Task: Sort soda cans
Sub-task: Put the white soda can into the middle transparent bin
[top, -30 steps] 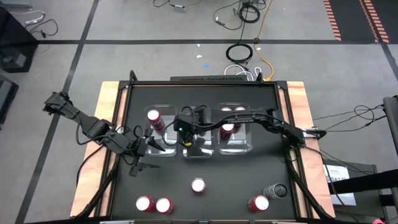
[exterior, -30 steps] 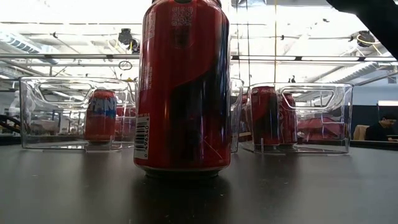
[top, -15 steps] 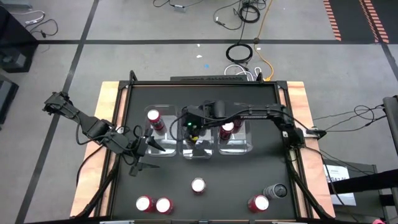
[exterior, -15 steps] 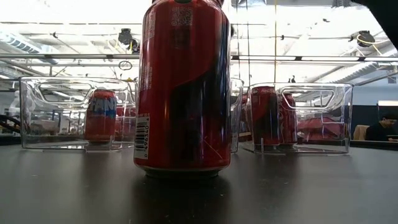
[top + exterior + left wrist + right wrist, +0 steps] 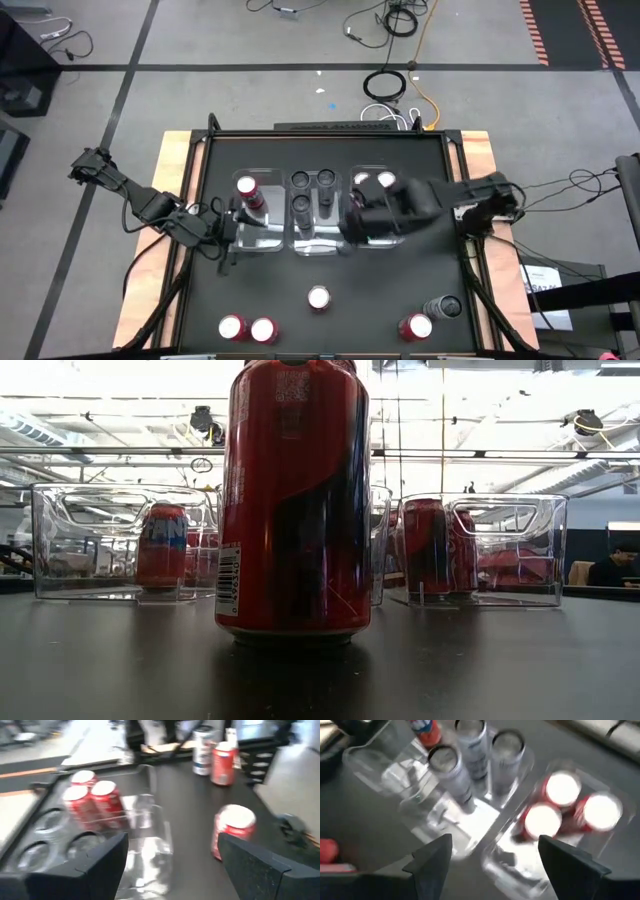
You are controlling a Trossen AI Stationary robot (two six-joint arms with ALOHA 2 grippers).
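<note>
Three clear bins stand mid-table. The left bin [image 5: 262, 236] holds one red can [image 5: 246, 187]. Three dark cans [image 5: 302, 206] stand upright in the middle bin. The right bin holds three red cans [image 5: 563, 789]. My right gripper [image 5: 365, 222] hovers over the right bin's near end, open and empty [image 5: 495, 860]. My left gripper [image 5: 228, 245] is open beside the left bin's near left corner, touching nothing [image 5: 172, 865]. Loose red cans [image 5: 319, 297] and one dark can [image 5: 443, 307] stand on the near half of the table.
Two red cans [image 5: 247, 328] stand at the near left, and a red can [image 5: 415, 326] stands at the near right beside the dark can. In the low view a red can [image 5: 295, 500] fills the foreground with the bins [image 5: 480, 550] behind it. The table has a raised frame [image 5: 205, 150].
My right gripper has moved from over the middle bin toward the table's right and now hangs over the right bin. A dark can shows standing in the middle bin where the gripper was. My left gripper has turned about its wrist while staying beside the left bin.
</note>
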